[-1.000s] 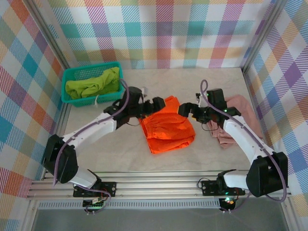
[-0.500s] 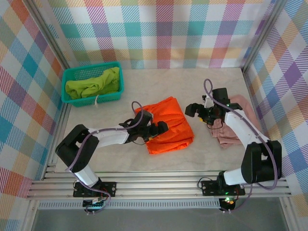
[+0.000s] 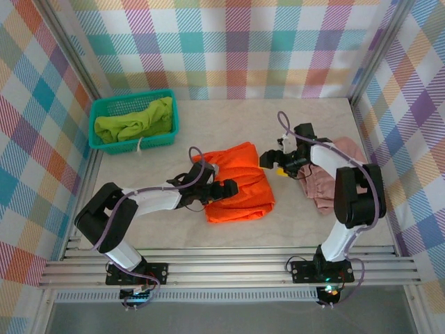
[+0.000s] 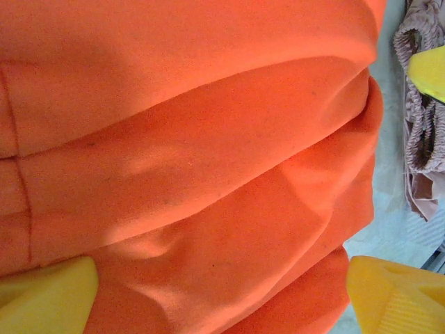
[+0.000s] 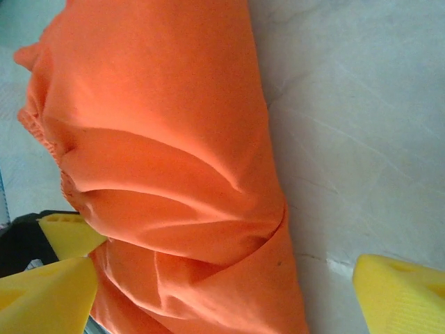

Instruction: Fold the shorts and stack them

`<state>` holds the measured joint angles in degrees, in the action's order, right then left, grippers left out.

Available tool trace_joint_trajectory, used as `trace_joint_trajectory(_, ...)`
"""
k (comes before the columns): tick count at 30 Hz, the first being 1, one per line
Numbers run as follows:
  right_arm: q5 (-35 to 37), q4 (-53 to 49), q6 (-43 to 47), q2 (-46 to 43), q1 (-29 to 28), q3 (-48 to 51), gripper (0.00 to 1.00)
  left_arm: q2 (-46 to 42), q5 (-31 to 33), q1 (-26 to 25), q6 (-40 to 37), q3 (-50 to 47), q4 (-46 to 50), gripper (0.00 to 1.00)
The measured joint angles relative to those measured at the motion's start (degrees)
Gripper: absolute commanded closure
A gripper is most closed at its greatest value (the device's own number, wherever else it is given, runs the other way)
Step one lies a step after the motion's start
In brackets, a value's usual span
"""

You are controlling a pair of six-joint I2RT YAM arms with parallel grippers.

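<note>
Patience before pinching. Nearest, note the left pincer [image 3: 228, 189] low over the near-left edge of the orange shorts [image 3: 243, 182], spread wide with nothing between its fingers [image 4: 45, 299] and with rumpled orange layers beneath. Judged as the step in hand: finishing or tidying the fold of this heap, lying mid-surface [image 3: 299, 223].

Settle onto one clean edge rather than onto the bulge. Catch every ply of that edge at once, to avoid peeling the soft layers apart and dragging them.

A little farther back, note the right pincer [image 3: 273, 162] at the far-right edge of the same shorts, likewise released and gripping nothing, straddling the cloth's border and bare surface. Close both sides at matching corners, lift low, carry across together, lay down flat, then smooth out the ridges.

Beyond to the right, leave the pink shorts [image 3: 316, 188] undisturbed, lying just beside the right pincer; beware of snagging them on closing.

Farthest, at the back left, expect the green shorts [image 3: 132, 124], bunched in the teal basket [image 3: 122, 146], to come later.
</note>
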<state>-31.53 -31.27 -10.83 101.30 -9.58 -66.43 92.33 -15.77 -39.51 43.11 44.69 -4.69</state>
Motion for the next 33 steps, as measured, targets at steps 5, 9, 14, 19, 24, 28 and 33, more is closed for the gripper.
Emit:
trace_joint_trajectory(5,-0.8,0.5,1.0,3.4,-2.4,-0.8,0.11,0.0,-0.9,0.3,-1.0,-0.2,-0.2,0.07)
trace_joint_trajectory(9,-1.1,1.2,1.0,6.1,-3.7,-1.1,0.15,0.0,-1.1,0.4,-1.0,-0.3,-0.2,0.08)
trace_joint_trajectory(14,-1.0,1.7,0.8,8.8,-5.0,-2.1,0.22,0.0,-1.1,0.5,-1.2,-0.3,-0.2,0.08)
trace_joint_trajectory(19,-1.7,3.0,0.1,8.8,-5.8,-2.3,0.27,0.0,-1.1,0.5,-1.2,-0.3,-0.2,0.08)
trace_joint_trajectory(24,-2.7,4.5,-0.9,8.9,-7.2,-2.3,0.34,0.0,-1.2,0.5,-1.2,-0.3,-0.2,0.08)
trace_joint_trajectory(28,-3.1,5.1,-1.7,9.9,-7.9,-2.3,0.43,0.0,-1.3,0.6,-1.2,-0.3,-0.3,0.08)
trace_joint_trajectory(33,-3.0,5.7,-1.9,10.5,-8.3,-2.3,0.65,-0.6,-1.1,0.6,-1.1,-1.0,-1.1,0.08)
